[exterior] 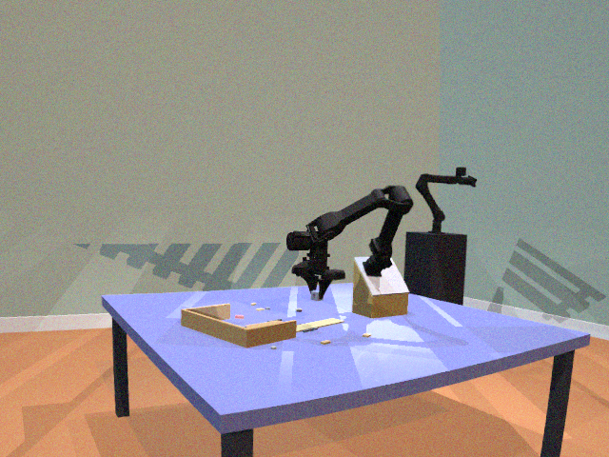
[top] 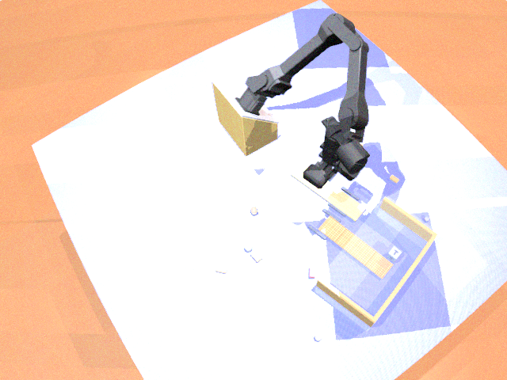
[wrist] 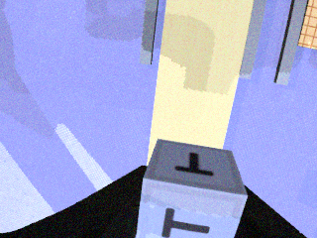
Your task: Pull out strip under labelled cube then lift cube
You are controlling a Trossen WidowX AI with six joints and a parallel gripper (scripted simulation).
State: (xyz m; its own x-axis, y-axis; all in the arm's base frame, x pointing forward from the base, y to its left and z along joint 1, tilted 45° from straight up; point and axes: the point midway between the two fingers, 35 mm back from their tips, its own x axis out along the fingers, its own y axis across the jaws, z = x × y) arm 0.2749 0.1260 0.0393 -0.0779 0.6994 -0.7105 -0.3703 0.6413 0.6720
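Our claw [exterior: 317, 296] grips the smooth grey T-marked cube [exterior: 314, 295] [wrist: 192, 185], fingers partly apart, above a flat, pale-yellow strip [top: 348, 204] [exterior: 320, 325] [wrist: 198, 74].
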